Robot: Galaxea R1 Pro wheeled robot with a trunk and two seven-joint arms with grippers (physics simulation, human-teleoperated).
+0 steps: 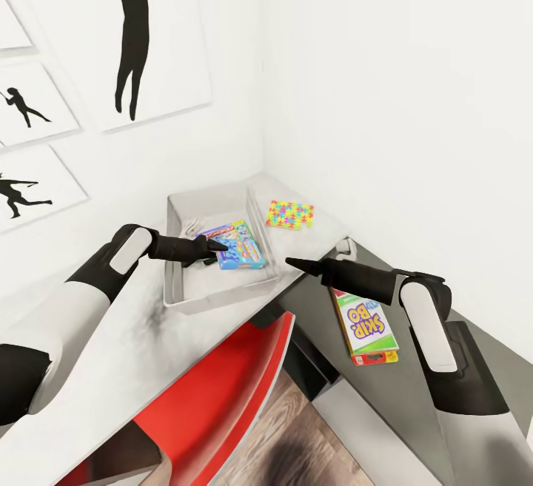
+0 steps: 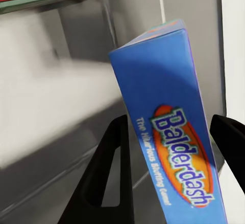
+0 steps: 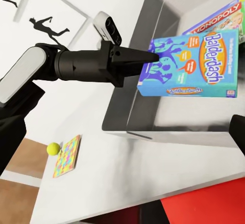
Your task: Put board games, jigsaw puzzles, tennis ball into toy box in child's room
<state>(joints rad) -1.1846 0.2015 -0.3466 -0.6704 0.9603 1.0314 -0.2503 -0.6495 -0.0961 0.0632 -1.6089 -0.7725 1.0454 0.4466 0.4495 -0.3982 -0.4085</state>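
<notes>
Balderdash box (image 3: 190,63) gripped by left tool (image 3: 153,56) over toy box (image 3: 133,88).
Monopoly box (image 3: 217,18) read behind it; tennis ball (image 3: 53,148) seen from right wrist; right tool (image 1: 290,262) state can't be told.

Bright, even, diffuse light washes the white walls (image 1: 385,64) close to overexposure. Shadows are soft and faint: a grey smudge on the tabletop (image 1: 148,323) beside the toy box (image 1: 178,205). The left wrist view is blurred, especially the bin's wall behind the blue box (image 2: 168,116).
</notes>
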